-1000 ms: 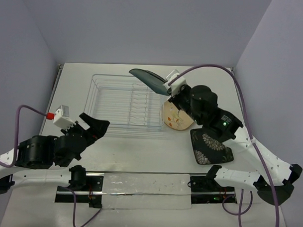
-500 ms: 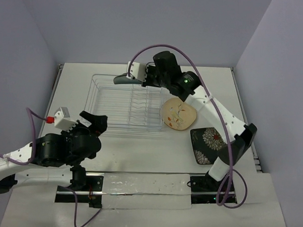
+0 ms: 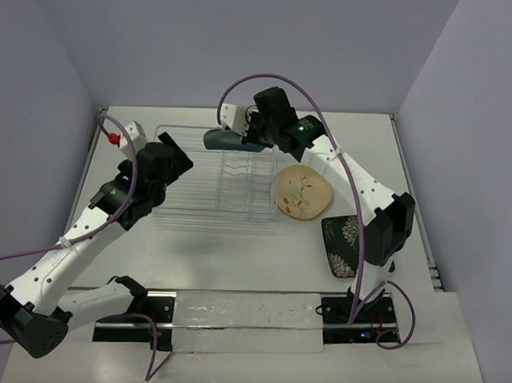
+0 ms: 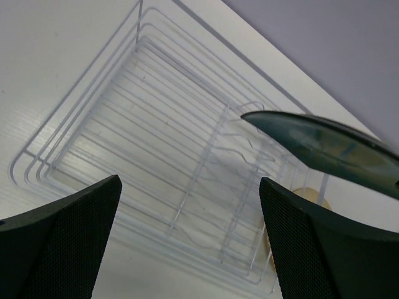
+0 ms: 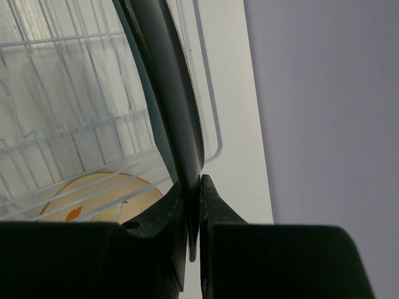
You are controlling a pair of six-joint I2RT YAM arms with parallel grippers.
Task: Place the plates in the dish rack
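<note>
Right tool (image 5: 196,199): clenched on the rim of the teal plate (image 3: 222,140), which hangs tilted, nearly edge-on, over the far side of the dish rack (image 3: 221,217), above the prongs (image 3: 240,170).
Left tool (image 4: 188,182): released, jaws wide, grasping nothing, hovering over the rack's left end.
Cream plate (image 3: 302,193): on the table (image 3: 237,258) at the rack's right end; contact with the wire unclear.
Black plate (image 3: 342,245): flat on the table, near and right of the cream one.
Risk, missed slot: a tilted plate may land on top of the prongs instead of between them.
Risk, slip: the glossy rim is pinched at one narrow spot and could pivot or drop.
Risk, rack shift: a push on the prongs may slide the light rack, which nothing braces.
</note>
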